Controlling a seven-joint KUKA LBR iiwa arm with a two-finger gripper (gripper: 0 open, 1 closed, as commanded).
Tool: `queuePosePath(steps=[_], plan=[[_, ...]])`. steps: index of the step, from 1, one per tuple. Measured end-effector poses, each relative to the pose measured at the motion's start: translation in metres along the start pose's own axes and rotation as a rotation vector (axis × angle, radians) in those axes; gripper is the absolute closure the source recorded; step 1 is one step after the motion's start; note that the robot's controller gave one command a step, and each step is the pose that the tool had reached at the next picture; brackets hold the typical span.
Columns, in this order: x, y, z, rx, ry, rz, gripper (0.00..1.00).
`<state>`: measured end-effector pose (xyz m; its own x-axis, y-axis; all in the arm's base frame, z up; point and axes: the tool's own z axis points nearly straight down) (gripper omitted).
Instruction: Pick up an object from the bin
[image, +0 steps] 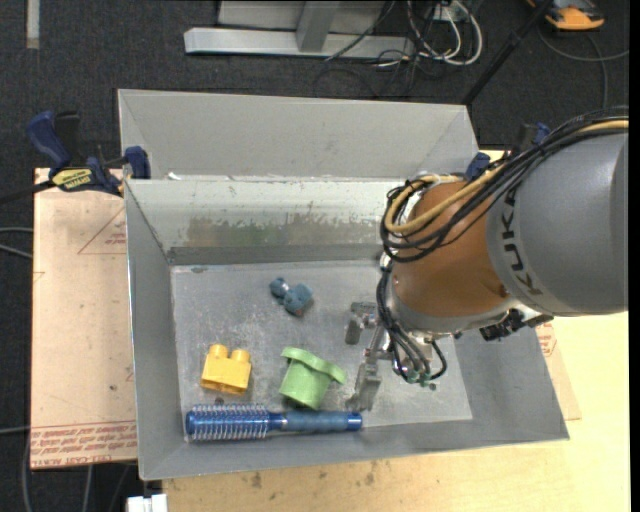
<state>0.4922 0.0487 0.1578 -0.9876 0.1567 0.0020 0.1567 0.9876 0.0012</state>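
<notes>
- Grey metal bin (300, 140), four small things spread over its floor.
- Arm (565, 225) with orange wrist cover, reaching in from the right, down over the floor's right half.
- Blue hairbrush (270, 422) lying flat along the front wall, handle end near the claw's lower finger.
- Claw (363, 357) spread open, empty, low over bare floor.
- Green flanged cup (306, 378) tipped on its side, just left of the claw, nearest to it.
- Yellow two-stud block (227, 368) further left.
- Small blue-grey piece (292, 295) towards the back, well apart.
</notes>
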Motion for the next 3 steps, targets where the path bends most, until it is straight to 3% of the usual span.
queuePosePath(steps=[1,2,3], plan=[[0.001,-0.003,0.021,0.001,0.0,0.003,0.0],[-0.008,-0.008,0.019,0.0,-0.004,0.076,0.0],[-0.014,0.003,0.026,0.0,-0.004,0.065,0.0]])
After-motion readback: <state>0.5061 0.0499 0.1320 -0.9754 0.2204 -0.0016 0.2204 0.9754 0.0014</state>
